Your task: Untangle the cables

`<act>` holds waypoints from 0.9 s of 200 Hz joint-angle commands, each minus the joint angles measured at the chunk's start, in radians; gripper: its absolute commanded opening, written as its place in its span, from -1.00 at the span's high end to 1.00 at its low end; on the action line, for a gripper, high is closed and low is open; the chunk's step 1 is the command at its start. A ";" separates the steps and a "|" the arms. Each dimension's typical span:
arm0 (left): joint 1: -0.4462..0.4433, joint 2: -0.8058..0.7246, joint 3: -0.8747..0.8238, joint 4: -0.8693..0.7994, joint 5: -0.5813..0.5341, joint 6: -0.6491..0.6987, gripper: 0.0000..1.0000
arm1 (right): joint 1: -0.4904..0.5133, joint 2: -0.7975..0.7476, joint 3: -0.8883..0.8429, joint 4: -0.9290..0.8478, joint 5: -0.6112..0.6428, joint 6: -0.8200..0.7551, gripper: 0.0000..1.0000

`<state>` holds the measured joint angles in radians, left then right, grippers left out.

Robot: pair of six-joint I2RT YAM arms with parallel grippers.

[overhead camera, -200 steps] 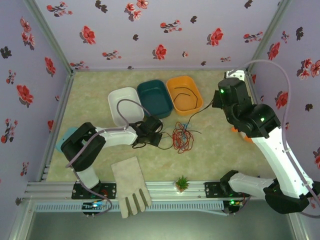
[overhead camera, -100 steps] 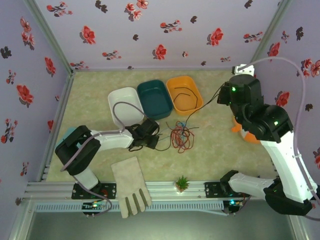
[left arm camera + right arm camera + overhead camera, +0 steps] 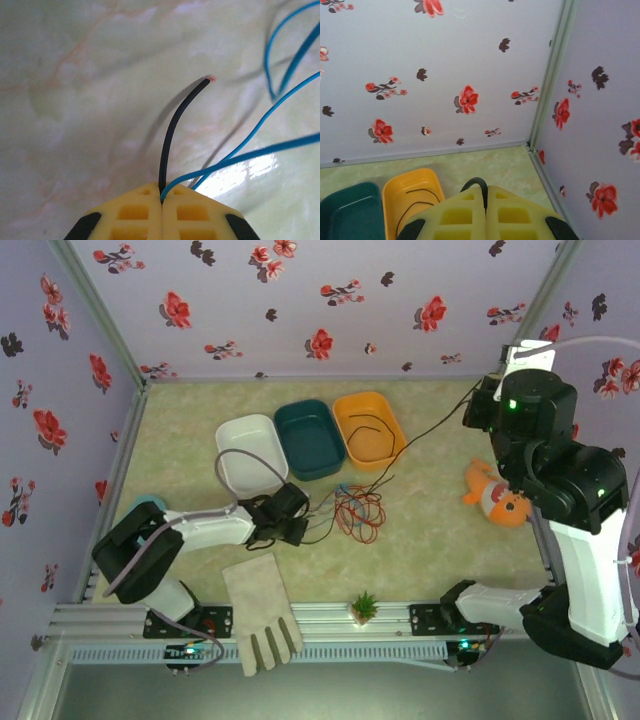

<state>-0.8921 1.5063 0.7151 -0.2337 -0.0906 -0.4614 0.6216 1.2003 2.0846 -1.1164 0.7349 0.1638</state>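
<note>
A loose tangle of cables lies mid-table: the red cable coiled, with thin blue cable strands at its left. The black cable runs taut from the tangle up to my right gripper, raised near the back right corner. In the right wrist view that gripper is shut on the black cable. My left gripper sits low on the table left of the tangle. In the left wrist view it is shut on a black cable end and the blue cable together.
A white bin, a teal bin and an orange bin holding a black wire stand in a row at the back. An orange plush toy lies at right. A grey glove and a small plant sit at the front edge.
My right gripper has risen and swung toward the back right corner, drawing the black cable taut. The left gripper has slid slightly left and nearer, and the tangle has spread.
</note>
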 commanded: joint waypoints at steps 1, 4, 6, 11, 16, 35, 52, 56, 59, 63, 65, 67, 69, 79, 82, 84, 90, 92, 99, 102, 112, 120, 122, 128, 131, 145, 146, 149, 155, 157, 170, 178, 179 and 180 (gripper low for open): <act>-0.005 -0.045 -0.017 -0.101 -0.054 0.018 1.00 | -0.005 0.014 0.049 -0.003 0.088 -0.062 1.00; -0.006 -0.051 -0.018 -0.106 -0.055 0.020 1.00 | -0.005 0.016 0.055 -0.003 0.092 -0.066 1.00; -0.005 -0.054 -0.018 -0.109 -0.057 0.020 1.00 | -0.005 0.018 0.057 -0.003 0.097 -0.068 1.00; -0.005 -0.063 -0.019 -0.115 -0.058 0.021 1.00 | -0.005 0.022 0.062 -0.003 0.105 -0.074 1.00; -0.006 -0.072 -0.019 -0.123 -0.060 0.022 1.00 | -0.005 0.025 0.070 -0.003 0.112 -0.079 1.00; -0.006 -0.101 -0.023 -0.153 -0.071 0.033 1.00 | -0.006 0.024 0.081 0.003 0.121 -0.103 1.00; -0.006 -0.121 -0.023 -0.187 -0.081 0.041 1.00 | -0.005 0.012 0.068 0.004 0.116 -0.104 1.00; -0.006 -0.126 -0.023 -0.191 -0.084 0.041 1.00 | -0.005 0.007 0.059 0.004 0.110 -0.099 1.00; -0.006 -0.129 -0.023 -0.194 -0.086 0.043 1.00 | -0.005 0.002 0.048 0.005 0.104 -0.093 1.00; -0.006 -0.134 -0.023 -0.197 -0.089 0.044 1.00 | -0.005 -0.005 0.031 0.009 0.094 -0.089 1.00; -0.005 -0.137 -0.023 -0.199 -0.090 0.046 1.00 | -0.005 -0.008 0.022 0.011 0.089 -0.086 1.00; -0.006 -0.140 -0.023 -0.199 -0.091 0.047 1.00 | -0.005 -0.012 0.012 0.014 0.084 -0.083 1.00; -0.005 -0.143 -0.023 -0.199 -0.092 0.047 1.00 | -0.005 -0.016 0.003 0.015 0.078 -0.081 1.00; -0.006 -0.156 -0.020 -0.201 -0.100 0.053 1.00 | -0.005 -0.024 -0.033 0.014 0.065 -0.064 1.00; -0.006 -0.159 -0.019 -0.202 -0.101 0.054 1.00 | -0.005 -0.025 -0.039 0.012 0.062 -0.058 1.00; -0.006 -0.162 -0.017 -0.202 -0.102 0.056 1.00 | -0.005 -0.025 -0.043 0.008 0.060 -0.054 1.00; -0.005 -0.173 -0.013 -0.202 -0.103 0.060 1.00 | -0.005 -0.023 -0.050 0.000 0.057 -0.045 1.00; -0.005 -0.175 -0.012 -0.201 -0.103 0.062 1.00 | -0.005 -0.022 -0.052 -0.005 0.055 -0.043 1.00; -0.006 -0.188 -0.007 -0.197 -0.103 0.068 1.00 | -0.005 -0.017 -0.056 -0.014 0.046 -0.032 1.00; -0.005 -0.193 -0.005 -0.194 -0.102 0.071 1.00 | -0.005 -0.015 -0.058 -0.017 0.040 -0.029 1.00; -0.005 -0.208 0.004 -0.185 -0.103 0.080 1.00 | -0.005 -0.008 -0.068 -0.013 0.019 -0.024 1.00; -0.005 -0.219 0.015 -0.179 -0.104 0.088 1.00 | -0.005 -0.003 -0.075 -0.005 0.003 -0.025 1.00; -0.005 -0.222 0.017 -0.177 -0.104 0.089 1.00 | -0.005 -0.003 -0.076 -0.004 -0.001 -0.026 1.00; -0.005 -0.230 0.025 -0.172 -0.104 0.093 1.00 | -0.005 0.007 -0.071 -0.002 -0.007 -0.029 1.00; -0.006 -0.233 0.030 -0.170 -0.104 0.095 1.00 | -0.005 0.011 -0.069 -0.001 -0.008 -0.030 1.00; -0.005 -0.249 0.044 -0.152 -0.101 0.100 0.89 | -0.005 0.034 -0.064 0.011 -0.019 -0.038 1.00; -0.005 -0.250 0.044 -0.150 -0.101 0.101 0.88 | -0.005 0.036 -0.064 0.012 -0.020 -0.039 1.00; -0.006 -0.254 0.046 -0.147 -0.100 0.102 0.85 | -0.006 0.039 -0.064 0.017 -0.026 -0.041 1.00; -0.005 -0.262 0.049 -0.137 -0.097 0.105 0.78 | -0.006 0.049 -0.065 0.026 -0.042 -0.045 1.00; -0.006 -0.265 0.050 -0.134 -0.095 0.106 0.75 | -0.006 0.053 -0.065 0.029 -0.047 -0.045 1.00; -0.006 -0.282 0.056 -0.118 -0.090 0.107 0.46 | -0.008 0.078 -0.069 0.056 -0.083 -0.054 1.00; -0.006 -0.292 0.058 -0.107 -0.086 0.114 0.24 | -0.009 0.095 -0.070 0.077 -0.111 -0.059 1.00; -0.006 -0.294 0.059 -0.106 -0.085 0.116 0.22 | -0.009 0.097 -0.070 0.080 -0.114 -0.059 1.00; -0.005 -0.296 0.059 -0.105 -0.085 0.116 0.19 | -0.009 0.100 -0.070 0.084 -0.119 -0.060 1.00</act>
<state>-0.8921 1.2510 0.7399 -0.3782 -0.1661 -0.3683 0.6205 1.2640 2.0201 -1.1122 0.6998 0.1143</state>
